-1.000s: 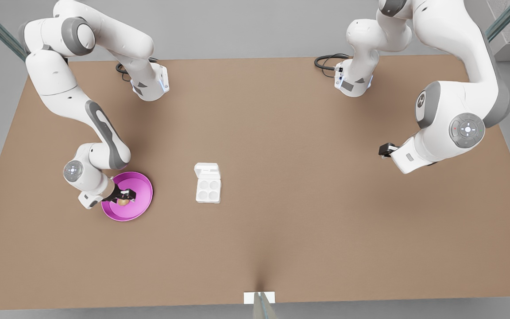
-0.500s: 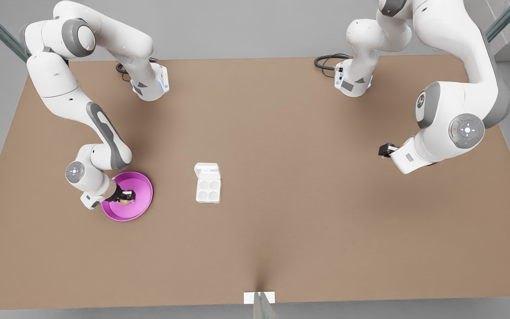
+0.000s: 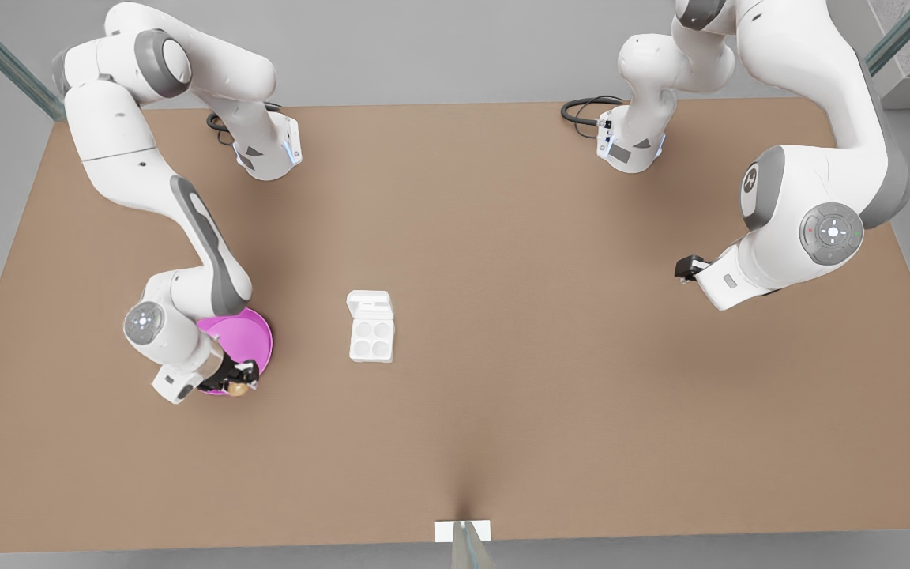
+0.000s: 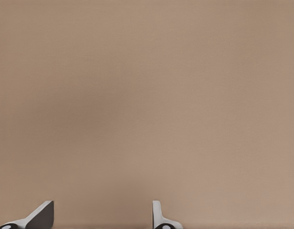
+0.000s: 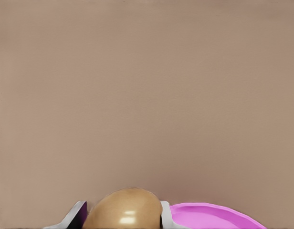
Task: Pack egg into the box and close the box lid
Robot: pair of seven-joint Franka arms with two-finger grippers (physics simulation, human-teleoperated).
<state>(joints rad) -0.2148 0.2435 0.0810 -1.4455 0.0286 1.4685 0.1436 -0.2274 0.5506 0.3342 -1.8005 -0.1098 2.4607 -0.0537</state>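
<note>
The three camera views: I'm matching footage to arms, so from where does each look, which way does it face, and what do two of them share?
Front view: high above the table, looking down; both arms, the box, its open box lid, the pink plate.
Left wrist view: on the arm at the front view's right, facing bare table; the left gripper open.
Right wrist view: on the other arm, facing the table; the right gripper shut on the egg.
Shared: front and right wrist views both show egg and plate.
</note>
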